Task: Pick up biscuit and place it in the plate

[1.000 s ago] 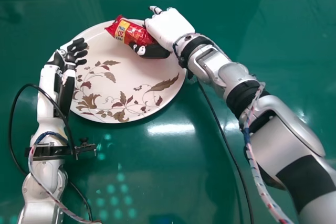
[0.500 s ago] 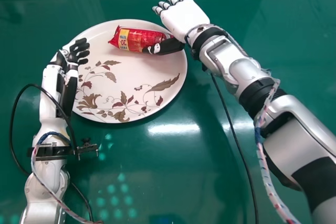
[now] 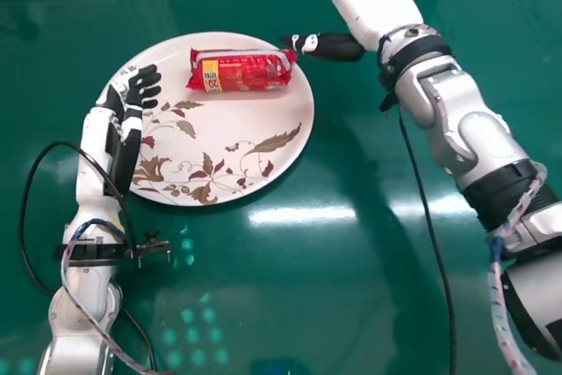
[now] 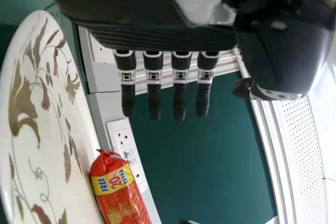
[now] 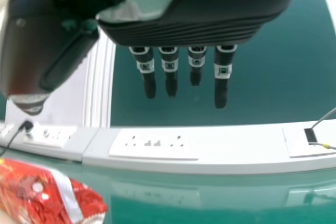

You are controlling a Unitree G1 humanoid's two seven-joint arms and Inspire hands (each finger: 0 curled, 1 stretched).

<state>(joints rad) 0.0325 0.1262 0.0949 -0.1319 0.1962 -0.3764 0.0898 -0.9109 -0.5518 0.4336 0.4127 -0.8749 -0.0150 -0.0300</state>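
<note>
The red biscuit packet (image 3: 241,71) lies on the upper part of the white floral plate (image 3: 211,164), its right end by the rim. Right of the plate is my right hand (image 3: 373,2), open and empty, its thumb pointing toward the packet with a small gap between. Over the plate's left edge rests my left hand (image 3: 132,94), open. In the left wrist view my left hand (image 4: 165,77) has straight fingers, with the plate (image 4: 42,129) and packet (image 4: 118,192) beyond. My right hand (image 5: 181,69) is open in the right wrist view, near the packet (image 5: 47,192).
A green table (image 3: 290,305) lies under everything. Black cables (image 3: 428,243) run along both arms. A white socket trunking (image 5: 220,148) borders the table's far side. A black clamp (image 3: 97,253) is fixed on the left forearm.
My right hand has let go of the packet and moved right, off the plate, its fingers and thumb spreading. The packet now lies level on the plate. My left arm has shifted slightly right.
</note>
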